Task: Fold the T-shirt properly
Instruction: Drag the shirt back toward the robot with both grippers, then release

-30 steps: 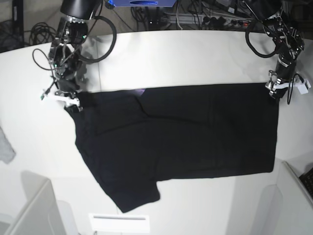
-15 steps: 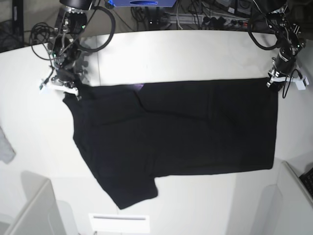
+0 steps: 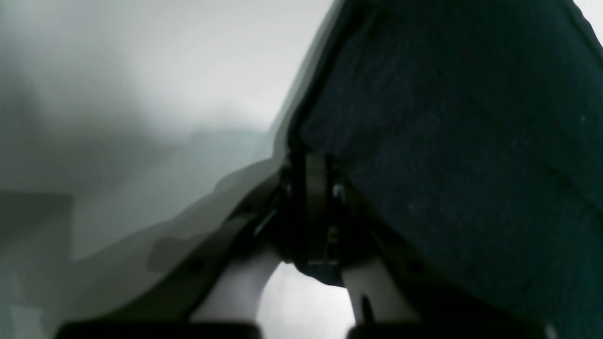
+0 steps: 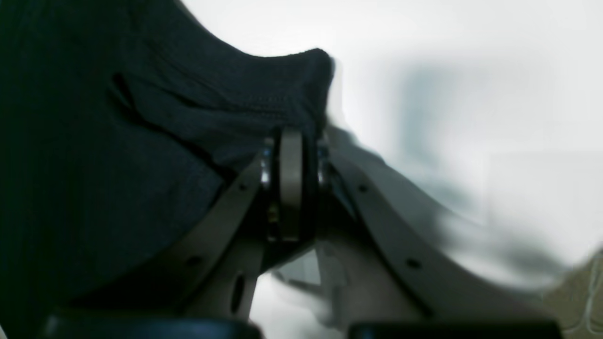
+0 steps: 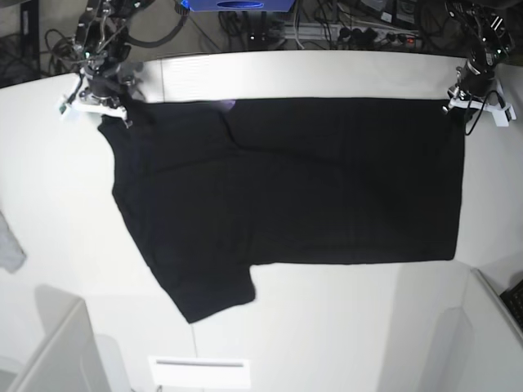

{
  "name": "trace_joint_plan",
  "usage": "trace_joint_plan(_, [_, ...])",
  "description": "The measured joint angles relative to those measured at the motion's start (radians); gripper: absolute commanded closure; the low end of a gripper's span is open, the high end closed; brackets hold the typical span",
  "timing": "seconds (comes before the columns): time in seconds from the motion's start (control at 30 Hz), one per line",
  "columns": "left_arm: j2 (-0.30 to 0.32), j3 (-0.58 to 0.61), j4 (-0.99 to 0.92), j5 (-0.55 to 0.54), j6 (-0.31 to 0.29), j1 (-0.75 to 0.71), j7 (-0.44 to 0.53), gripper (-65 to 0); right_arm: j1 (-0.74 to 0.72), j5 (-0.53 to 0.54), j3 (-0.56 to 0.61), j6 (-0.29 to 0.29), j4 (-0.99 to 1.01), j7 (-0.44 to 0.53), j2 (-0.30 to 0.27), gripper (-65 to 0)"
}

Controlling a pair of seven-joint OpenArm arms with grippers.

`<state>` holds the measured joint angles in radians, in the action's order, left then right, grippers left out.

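White and broad, the bench (image 5: 327, 73) carries a large black short-sleeved cloth T-shirt (image 5: 286, 188), spread plain side up across its middle, one sleeve trailing toward the near edge. A sliver of purple print shows at its far edge. At the shirt's far corner on the base view's right, the left end effector (image 5: 458, 96) is clamped tight on the hem. At the opposite far corner, the right end effector (image 5: 102, 110) is likewise closed on a bunched fold of the fabric. A small grey cloth scrap (image 5: 10, 243) lies well apart at the bench's edge.
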<state>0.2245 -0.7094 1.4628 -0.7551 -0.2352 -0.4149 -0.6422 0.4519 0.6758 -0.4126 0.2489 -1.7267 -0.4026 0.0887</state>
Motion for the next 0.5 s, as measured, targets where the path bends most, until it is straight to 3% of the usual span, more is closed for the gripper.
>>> trace_joint_plan(0.5, [-0.003, 0.002, 0.08, -0.003, -0.001, -0.156, 0.006, 0.0, 0.128, 0.005, 0.0, -0.007, -0.041, 0.031, 0.0, 0.0])
